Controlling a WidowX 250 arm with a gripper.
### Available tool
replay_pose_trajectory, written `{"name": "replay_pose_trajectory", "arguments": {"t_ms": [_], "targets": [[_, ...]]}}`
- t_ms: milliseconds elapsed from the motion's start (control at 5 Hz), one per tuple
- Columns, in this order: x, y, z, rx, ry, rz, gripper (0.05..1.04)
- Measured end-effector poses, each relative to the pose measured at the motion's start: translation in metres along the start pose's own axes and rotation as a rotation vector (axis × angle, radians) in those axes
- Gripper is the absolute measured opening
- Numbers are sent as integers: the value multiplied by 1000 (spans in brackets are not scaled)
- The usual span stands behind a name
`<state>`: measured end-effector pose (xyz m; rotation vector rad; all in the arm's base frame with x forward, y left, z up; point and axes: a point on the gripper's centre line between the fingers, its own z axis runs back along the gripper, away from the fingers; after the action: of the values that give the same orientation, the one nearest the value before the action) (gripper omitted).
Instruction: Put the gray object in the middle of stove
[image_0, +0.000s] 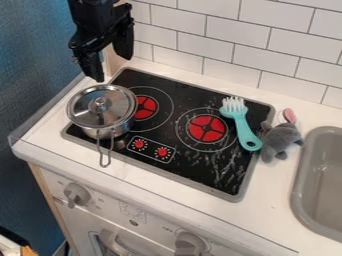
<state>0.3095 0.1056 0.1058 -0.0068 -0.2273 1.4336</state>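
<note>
Here's the gray plush toy, sitting on the counter just off the stove's right edge, between brush and sink. So nothing's done yet: grasp, lift and placing in the middle all remain. Over at the far left, above the lidded pot, hangs the gripper, fingers spread, holding nothing, well apart from its target!
</note>
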Motion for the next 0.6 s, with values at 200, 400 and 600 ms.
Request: {"name": "replay_pose_trajectory", "arguments": {"t_ms": [200,400,600], "targets": [[-3,3,-10,30,16,-4,1000],[-22,-3,-9,27,37,-111,1000],[-47,-10,-6,26,58,-237,1000]]}}
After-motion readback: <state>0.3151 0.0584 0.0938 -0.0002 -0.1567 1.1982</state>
